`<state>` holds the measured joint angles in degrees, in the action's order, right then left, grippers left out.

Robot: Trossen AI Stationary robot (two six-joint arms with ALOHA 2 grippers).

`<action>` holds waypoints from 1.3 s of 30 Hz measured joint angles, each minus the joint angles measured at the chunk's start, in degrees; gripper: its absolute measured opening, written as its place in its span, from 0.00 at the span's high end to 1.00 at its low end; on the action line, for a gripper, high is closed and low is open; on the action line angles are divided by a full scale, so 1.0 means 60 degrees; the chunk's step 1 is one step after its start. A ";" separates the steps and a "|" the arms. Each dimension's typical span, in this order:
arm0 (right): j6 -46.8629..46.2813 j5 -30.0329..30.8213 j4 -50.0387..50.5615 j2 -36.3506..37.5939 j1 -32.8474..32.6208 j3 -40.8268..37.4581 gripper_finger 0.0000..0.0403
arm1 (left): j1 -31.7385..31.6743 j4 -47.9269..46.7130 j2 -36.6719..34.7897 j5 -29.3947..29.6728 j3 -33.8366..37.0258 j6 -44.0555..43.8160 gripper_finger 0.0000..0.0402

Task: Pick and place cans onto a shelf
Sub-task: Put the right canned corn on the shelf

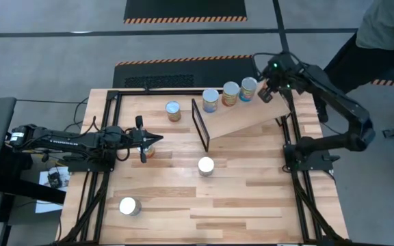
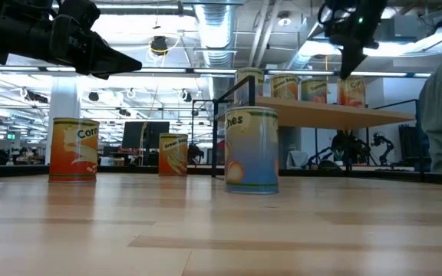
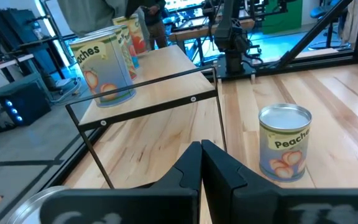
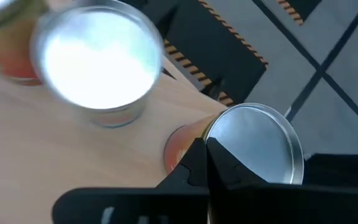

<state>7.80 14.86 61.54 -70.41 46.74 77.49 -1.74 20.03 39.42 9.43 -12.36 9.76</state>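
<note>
The tilted wooden shelf (image 1: 252, 117) holds several cans: three in a row (image 1: 230, 93) and one more at its far right end (image 4: 253, 149), mostly hidden under my right gripper in the high view. My right gripper (image 1: 269, 93) is shut, pointing down at that last can (image 2: 351, 92). My left gripper (image 1: 154, 140) is shut and held well above an orange corn can (image 2: 74, 149) on the table. Three more cans stand on the table: one near the shelf frame (image 1: 174, 111), a peaches can in the middle (image 1: 206, 166) and one near the front left (image 1: 130, 206). My right gripper's shut fingertips (image 4: 205, 152) stand at the rim of the last can's silver top (image 4: 229, 134), coming from above. I cannot tell whether they touch it. The can stands upright on the shelf board.
The shelf's black end frame (image 1: 200, 126) stands upright at its left end. Black rails run along the table's left (image 1: 104, 171) and right (image 1: 299, 184) edges. A person (image 1: 388, 27) stands beyond the far right corner. Bare wood lies at the table's front right.
</note>
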 joint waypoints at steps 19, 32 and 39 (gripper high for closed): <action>0.0134 -0.0245 -0.0653 -0.0594 0.0478 0.0011 0.99 | -0.0001 -0.0004 0.0000 0.0000 0.0000 -0.0073 1.00; 0.0093 -0.0518 -0.0858 -0.0594 0.0478 0.0007 0.97 | -0.0004 -0.0004 0.0000 0.0000 0.0000 -0.0080 1.00; 0.0024 -0.0717 -0.0899 -0.0594 0.0478 0.0007 0.96 | -0.0004 -0.0004 0.0000 0.0000 0.0000 -0.0084 1.00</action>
<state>7.94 10.55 56.15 -73.97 49.60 77.54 -1.76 20.01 39.42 9.43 -12.36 9.26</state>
